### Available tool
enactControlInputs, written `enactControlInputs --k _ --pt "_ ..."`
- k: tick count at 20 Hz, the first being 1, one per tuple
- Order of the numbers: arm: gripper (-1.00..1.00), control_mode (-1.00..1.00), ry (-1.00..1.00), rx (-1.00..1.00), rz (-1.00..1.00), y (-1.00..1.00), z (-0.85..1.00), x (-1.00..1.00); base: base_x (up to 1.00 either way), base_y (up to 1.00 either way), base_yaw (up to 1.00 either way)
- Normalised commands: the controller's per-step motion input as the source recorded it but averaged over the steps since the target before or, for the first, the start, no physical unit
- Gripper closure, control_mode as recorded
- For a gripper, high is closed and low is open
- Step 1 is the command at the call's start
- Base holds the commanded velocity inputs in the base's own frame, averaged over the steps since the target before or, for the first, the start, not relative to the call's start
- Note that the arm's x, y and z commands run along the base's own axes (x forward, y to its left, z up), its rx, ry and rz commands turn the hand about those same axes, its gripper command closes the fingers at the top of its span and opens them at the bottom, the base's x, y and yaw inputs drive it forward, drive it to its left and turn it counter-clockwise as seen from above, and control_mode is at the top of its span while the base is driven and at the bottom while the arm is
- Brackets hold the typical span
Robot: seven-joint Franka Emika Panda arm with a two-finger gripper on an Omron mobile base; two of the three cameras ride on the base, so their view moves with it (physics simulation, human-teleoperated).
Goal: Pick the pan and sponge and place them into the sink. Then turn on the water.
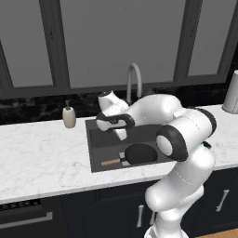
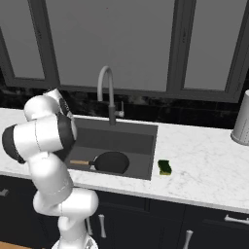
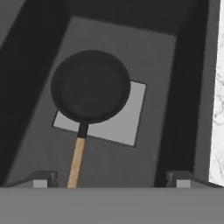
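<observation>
The pan (image 3: 91,86) is lying flat on the floor of the sink (image 2: 146,151), partly over the lighter drain plate (image 3: 127,118), with its wooden handle pointing toward the sink's left end. That half of the task appears done. The sponge (image 2: 165,167) is sitting on the marble surface (image 2: 204,165) just beside the sink's right rim, apart from everything else.

The fingers (image 3: 41,179) are standing apart with nothing between them, hovering above the basin and looking down at the pan. In the left base view the gripper (image 1: 120,132) is hanging over the rear part of the sink, near the faucet (image 1: 134,81); the forearm is reaching leftward across the basin from a raised, bent elbow.

Judgement: the step in hand is fetching the sponge. Doing it well calls for lifting clear of the sink wall, swinging right past the faucet's neck without brushing it, then descending squarely over the sponge. The sponge is small and soft, so the grip should be centred across its narrow side, closing gently and low against the surface.
</observation>
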Motion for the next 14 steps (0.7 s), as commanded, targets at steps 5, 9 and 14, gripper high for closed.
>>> enactControlInputs --k 5,9,14 --pt "-1.00 -1.00 -0.08 0.00 0.19 -0.19 0.92 -0.76 0.00 0.00 0.00" --pt "-1.00 -1.00 -0.13 0.00 0.20 -0.58 0.70 -0.92 0.00 0.00 0.00" --pt "-1.00 -1.00 -0.09 0.00 0.21 -0.64 0.72 -0.97 0.00 0.00 0.00"
